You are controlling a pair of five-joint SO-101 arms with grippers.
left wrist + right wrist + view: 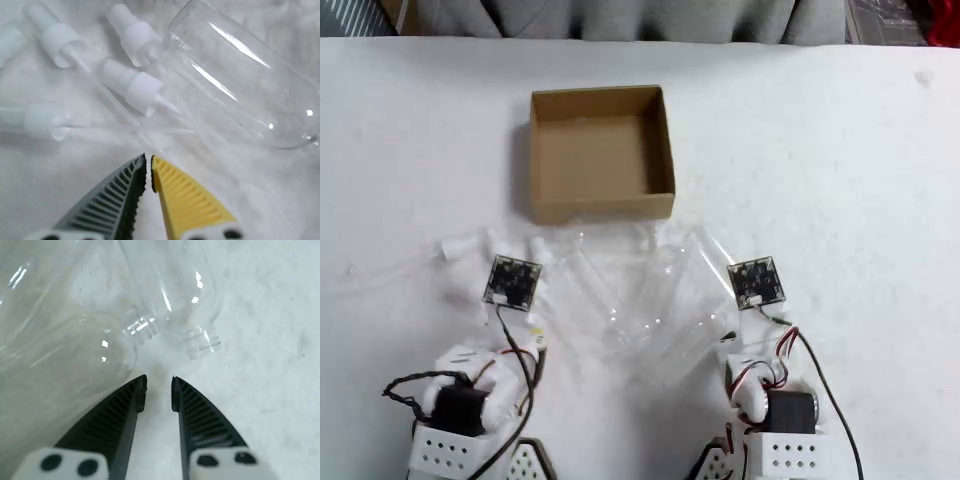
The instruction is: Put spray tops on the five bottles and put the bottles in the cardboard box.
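Several clear bottles without tops lie in a heap on the white table between the two arms. White spray tops with thin dip tubes lie loose to the left of the heap. The open cardboard box stands behind them. My left gripper, one finger grey and one yellow, is nearly shut and holds nothing; it hangs just above a spray top and a bottle. My right gripper is open by a narrow gap, with nothing in it, close to a bottle's open neck.
The table is bare white cloth to the right of the box and along the far side. The arm bases with their cables sit at the near edge. Grey fabric runs along the far edge.
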